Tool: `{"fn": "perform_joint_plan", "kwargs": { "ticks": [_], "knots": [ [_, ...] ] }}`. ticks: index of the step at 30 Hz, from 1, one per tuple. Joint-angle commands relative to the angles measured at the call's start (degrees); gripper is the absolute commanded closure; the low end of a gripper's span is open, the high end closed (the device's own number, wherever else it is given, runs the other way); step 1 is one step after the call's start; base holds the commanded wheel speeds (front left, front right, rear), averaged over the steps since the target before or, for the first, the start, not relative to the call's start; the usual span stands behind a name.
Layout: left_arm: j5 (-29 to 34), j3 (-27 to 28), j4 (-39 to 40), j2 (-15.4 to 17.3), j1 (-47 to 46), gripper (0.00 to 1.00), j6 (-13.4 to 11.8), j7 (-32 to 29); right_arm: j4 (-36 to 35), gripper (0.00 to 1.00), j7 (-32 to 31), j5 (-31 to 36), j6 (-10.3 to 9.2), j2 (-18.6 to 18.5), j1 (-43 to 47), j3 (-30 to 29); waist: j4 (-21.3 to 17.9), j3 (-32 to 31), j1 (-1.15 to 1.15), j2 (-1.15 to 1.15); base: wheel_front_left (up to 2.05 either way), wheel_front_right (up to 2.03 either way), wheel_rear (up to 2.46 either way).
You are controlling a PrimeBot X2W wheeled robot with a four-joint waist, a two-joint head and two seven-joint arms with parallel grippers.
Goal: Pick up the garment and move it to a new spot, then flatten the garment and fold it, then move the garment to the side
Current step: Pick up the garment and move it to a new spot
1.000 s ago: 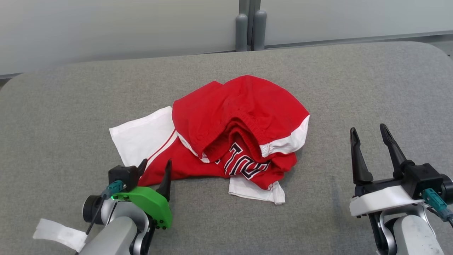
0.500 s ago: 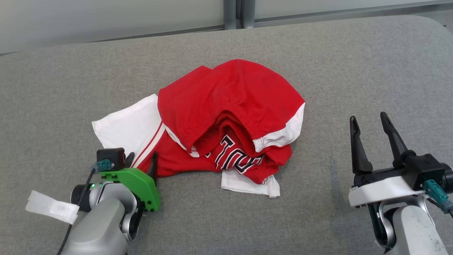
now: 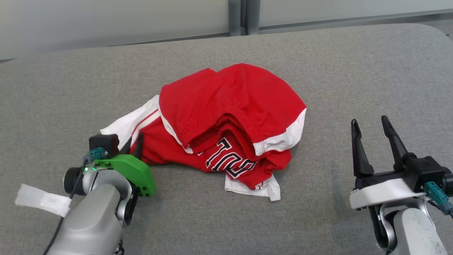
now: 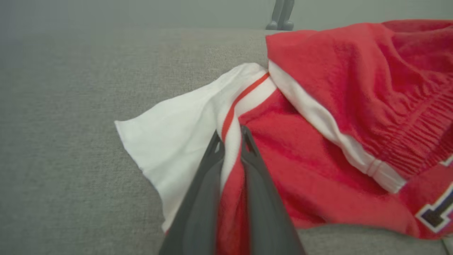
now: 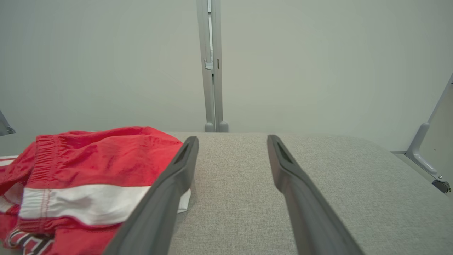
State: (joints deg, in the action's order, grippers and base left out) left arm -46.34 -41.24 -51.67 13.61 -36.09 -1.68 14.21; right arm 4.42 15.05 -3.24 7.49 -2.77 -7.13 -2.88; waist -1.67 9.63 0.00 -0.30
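Clamping my left pincer (image 4: 231, 136) on the near-left striped hem of the red garment (image 3: 230, 117), crumpled at the middle of the bench (image 3: 354, 63), I ready a lift; my right pincer (image 3: 370, 124) gapes wide at near right, clear of the cloth.

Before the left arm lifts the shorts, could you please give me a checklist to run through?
1. Left gripper shut on the shorts: ok, it pinches the white-and-red striped edge.
2. Layers caught in that pinch: cannot tell.
3. Right gripper open and apart from the shorts: ok.
4. Shorts lying flat: not ok, they are a bunched heap.
5. Shorts wholly on the grey table: ok.
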Motion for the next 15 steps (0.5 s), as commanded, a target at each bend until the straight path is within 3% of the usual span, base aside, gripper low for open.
{"fn": "perform_joint_plan", "kwargs": {
  "ticks": [1, 15],
  "knots": [
    [0.4, 0.4, 0.6, 0.8, -1.1, 1.00, -0.5, 0.5, 0.2, 0.00, 0.1, -0.2, 0.00, -0.2, 0.7, -0.1, 0.9, -1.2, 0.00, 0.30, 0.00, 0.00, 0.00],
    [6.7, 2.4, 20.2, 11.8, -8.6, 1.00, -3.8, -1.4, 1.0, 0.00, 0.1, -1.6, 0.00, -0.2, 3.0, 0.1, 2.1, -5.6, 0.00, 0.30, 0.00, 0.00, 0.00]
  ]
}}
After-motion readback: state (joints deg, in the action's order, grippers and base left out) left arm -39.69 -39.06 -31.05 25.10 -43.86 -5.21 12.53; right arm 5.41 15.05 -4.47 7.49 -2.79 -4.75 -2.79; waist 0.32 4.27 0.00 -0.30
